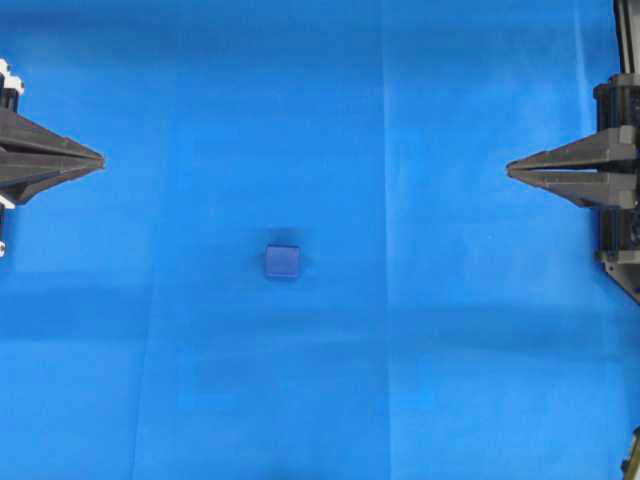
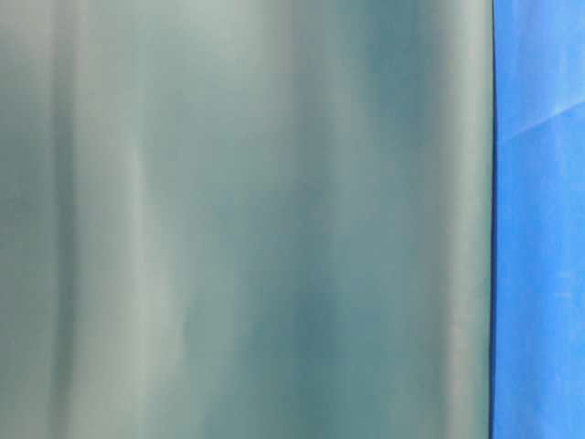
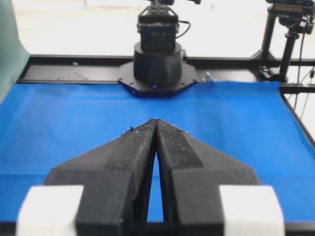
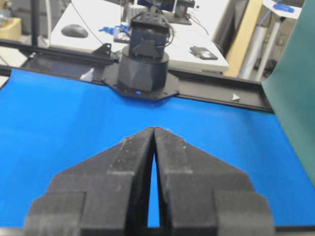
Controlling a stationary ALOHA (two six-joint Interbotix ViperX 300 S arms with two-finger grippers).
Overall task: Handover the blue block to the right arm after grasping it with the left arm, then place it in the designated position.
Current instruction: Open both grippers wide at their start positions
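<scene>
I see the blue block sitting alone on the blue cloth that covers the table, near the middle and a little toward the near edge in the overhead view, with nothing touching it. My left claw is parked at the left edge, its fingers pressed tip to tip and holding nothing; the white blocks at the finger bases show in its wrist view. My right claw sits at the right edge, likewise closed and empty. Both are well apart from the block. The table-level view is mostly filled by a blurred grey-green sheet.
</scene>
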